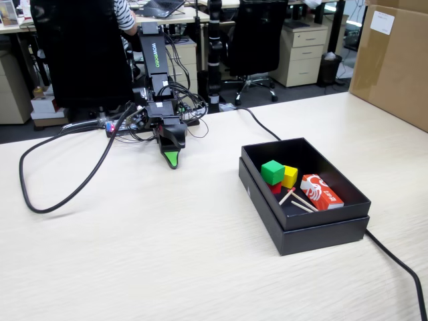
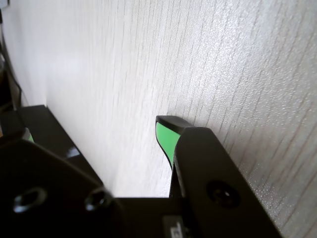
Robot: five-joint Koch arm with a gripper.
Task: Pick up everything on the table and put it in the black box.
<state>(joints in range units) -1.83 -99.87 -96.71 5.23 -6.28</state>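
Black cardboard walls of the box (image 1: pixel 302 229) already enclose all three cubes: green (image 1: pixel 272 171) on top, yellow (image 1: pixel 289 176) touching it, red (image 1: pixel 276 188) mostly hidden beneath. They sit by the matchbox (image 1: pixel 321 191) and matchsticks (image 1: pixel 297 200). The gripper (image 1: pixel 172 160) rests tip-down on the bare table (image 1: pixel 167 254), well apart, empty; whether its jaws are parted I cannot tell. The task looks done.

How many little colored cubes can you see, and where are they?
3, all inside the black box in the fixed view: the green cube sits on top, the yellow cube beside it, and the red cube peeks out beneath the green. Others could be hidden.
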